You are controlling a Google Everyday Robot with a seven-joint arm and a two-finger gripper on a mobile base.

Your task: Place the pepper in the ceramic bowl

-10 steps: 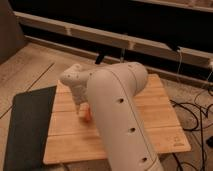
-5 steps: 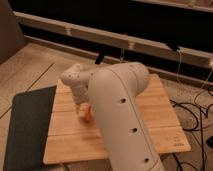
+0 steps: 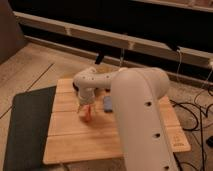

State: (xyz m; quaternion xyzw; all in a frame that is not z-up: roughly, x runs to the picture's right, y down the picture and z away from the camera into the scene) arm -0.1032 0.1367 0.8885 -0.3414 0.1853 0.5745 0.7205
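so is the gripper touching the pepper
Cannot tell. In the camera view the gripper sits right over the pepper, with neither contact nor gap plain.

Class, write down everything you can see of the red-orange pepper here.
The pepper is small, slim and red-orange. Most of it shows, just under the gripper, which hangs over the left-centre of the wooden board and hides the rest. It rests on the board and is not lifted. A blue block lies apart, to its right in the picture.
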